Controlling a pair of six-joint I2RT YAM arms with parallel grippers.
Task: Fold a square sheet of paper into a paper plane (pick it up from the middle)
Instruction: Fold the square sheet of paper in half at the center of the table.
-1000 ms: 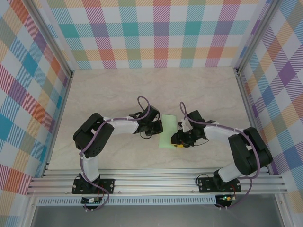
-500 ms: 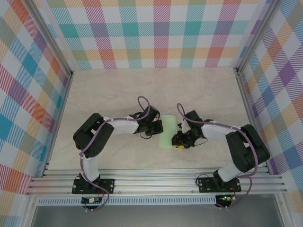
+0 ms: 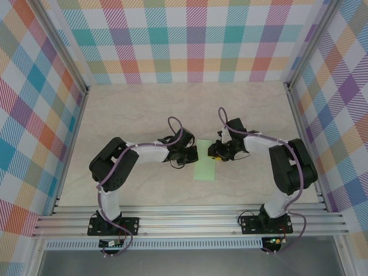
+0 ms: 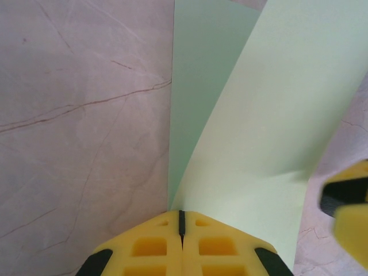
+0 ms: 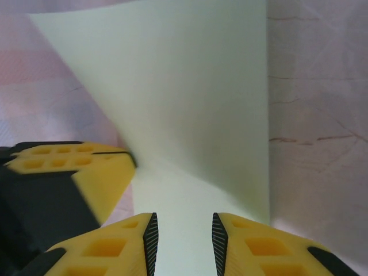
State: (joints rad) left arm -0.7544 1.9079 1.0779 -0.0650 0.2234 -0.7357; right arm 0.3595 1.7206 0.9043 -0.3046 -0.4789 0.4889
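My left claw pinches the paper; my right claw hangs open over it. A sideways tug could skew the fold.

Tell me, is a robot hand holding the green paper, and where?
Yes. The left gripper pinches the paper at its edge, where the raised flap starts. The right gripper is open over it, holding nothing.

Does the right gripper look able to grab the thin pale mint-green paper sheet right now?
Probably yes: the right gripper stands open with the sheet just ahead; the left gripper, pinching it, sits aside.
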